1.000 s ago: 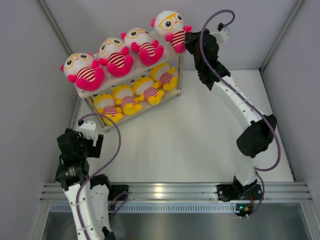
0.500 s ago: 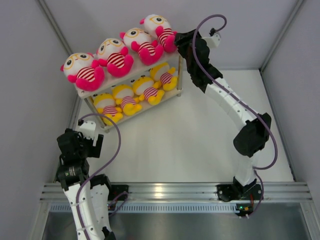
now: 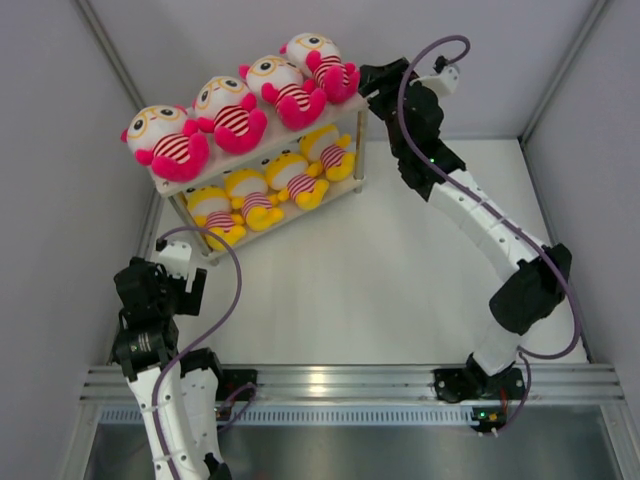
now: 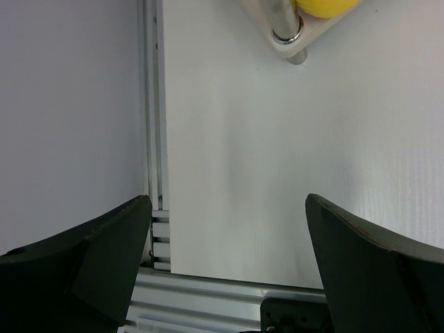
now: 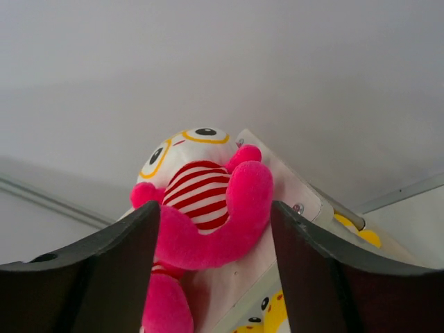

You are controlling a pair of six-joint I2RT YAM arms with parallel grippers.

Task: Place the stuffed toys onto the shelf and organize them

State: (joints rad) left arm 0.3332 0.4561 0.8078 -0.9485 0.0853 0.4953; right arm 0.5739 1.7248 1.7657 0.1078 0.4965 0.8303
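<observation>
Your left tool sat idle, jaws spread wide over bare bench, w/ the shelf corner post just ahead of it. Your right tool was wide too, holding nothing. The fourth pink toy lay on the top board just beyond its fingertips, apparently clear of both. All eight toys looked shelved, so placing seemed done. Next you'd prob. need to back straight off w/o snagging that toy.
</observation>
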